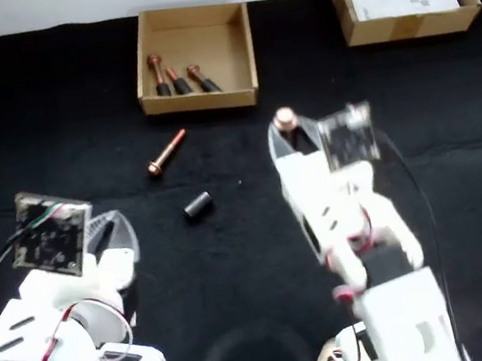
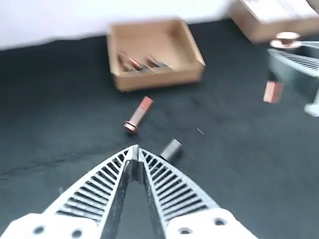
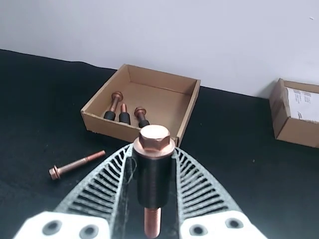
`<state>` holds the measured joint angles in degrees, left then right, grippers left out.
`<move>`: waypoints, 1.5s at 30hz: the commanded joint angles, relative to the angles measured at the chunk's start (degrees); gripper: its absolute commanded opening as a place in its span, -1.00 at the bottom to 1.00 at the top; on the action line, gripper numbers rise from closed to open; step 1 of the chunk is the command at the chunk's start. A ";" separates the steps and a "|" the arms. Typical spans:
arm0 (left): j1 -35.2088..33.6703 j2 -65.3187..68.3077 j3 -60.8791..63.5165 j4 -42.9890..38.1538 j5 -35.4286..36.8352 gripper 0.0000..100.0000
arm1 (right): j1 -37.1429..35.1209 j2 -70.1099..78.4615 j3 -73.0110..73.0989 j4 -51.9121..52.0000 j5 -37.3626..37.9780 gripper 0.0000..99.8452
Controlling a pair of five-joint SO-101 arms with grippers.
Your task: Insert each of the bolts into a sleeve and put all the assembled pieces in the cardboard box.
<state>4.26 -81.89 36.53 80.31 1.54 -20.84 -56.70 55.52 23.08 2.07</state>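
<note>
**Step in hand (judged):** deliver the held piece to the box; approx. three of five pcs done.

**How to do it well (opinion):**
- Keep the piece upright w/ head on top. The bolt prob. only slides in the sleeve and could drop out if tipped.
- Clear the box's near wall before lowering.
- Release low over the bare floor on the box's 3 o'clock side, away from the pcs lying on its 9 o'clock side.
- Part the jaws only once the shank is inside the rim.

**Jaws:**
- Left gripper [image 2: 135,152], at 7 o'clock on the table [image 1: 60,170]: jaws met tip to tip, nothing between them, touching nothing.
- Right gripper [image 3: 154,152], at 5 o'clock from the box: jaws parted just to sleeve width and clamped on the black sleeve of the assembled piece [image 3: 152,181]. Hex head stood above the tips, threaded end below.

**Items:**
- Loose sleeve [image 1: 197,205]: lay on the table at 2 o'clock from the left gripper, apart from it.
- Loose bolt [image 1: 166,152]: lay at 11 o'clock from that sleeve, near but not touching.
- Cardboard box [image 1: 199,102]: at 12 o'clock on the table, holding three finished pcs [image 1: 180,79] side by side.
- Second box [image 1: 399,28]: at 2 o'clock, w/ paper inside, not involved.
</note>
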 commanded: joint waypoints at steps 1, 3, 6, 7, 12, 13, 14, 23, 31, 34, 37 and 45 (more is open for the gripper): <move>-4.97 -7.60 12.35 -11.08 -0.09 -0.96 | 0.66 13.93 -16.57 2.42 0.79 -0.98; -5.93 -12.18 20.35 -18.02 -0.09 -0.96 | 0.66 20.62 -23.16 4.26 0.79 -0.98; -6.81 -18.59 30.90 -25.76 -0.18 -0.96 | 0.66 29.93 -31.60 4.53 0.88 -0.98; -7.34 -20.70 33.80 -27.25 -0.09 -0.96 | 0.66 33.19 -34.68 4.53 0.88 -0.98; -11.56 -21.85 39.60 -29.19 0.00 -0.96 | 1.01 48.40 -50.07 4.97 0.88 -0.98; -12.70 -21.76 40.04 -29.27 0.00 -0.96 | 1.27 51.21 -52.79 4.97 1.49 -0.98; -13.58 -21.76 40.48 -29.27 0.00 -0.96 | 1.36 53.85 -55.43 4.97 3.25 -0.98; -20.26 -21.76 47.87 -29.36 0.09 -0.96 | 1.27 76.18 -79.60 12.62 25.93 -0.98; -21.76 -21.76 56.31 -33.14 0.09 -0.96 | 0.04 94.02 -101.85 18.51 46.33 -0.98; -21.85 -21.76 59.56 -37.19 0.09 -0.96 | -1.36 99.03 -109.32 18.59 48.18 -0.98; -21.85 -21.76 60.62 -38.77 0.09 -0.96 | -3.91 103.60 -114.59 18.33 53.10 -0.98; -23.34 -21.76 60.62 -35.60 0.09 -0.96 | -6.99 113.36 -124.79 18.51 61.10 -0.98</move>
<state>-17.89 -103.08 96.13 44.09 1.71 -27.34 57.41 -62.64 41.63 61.93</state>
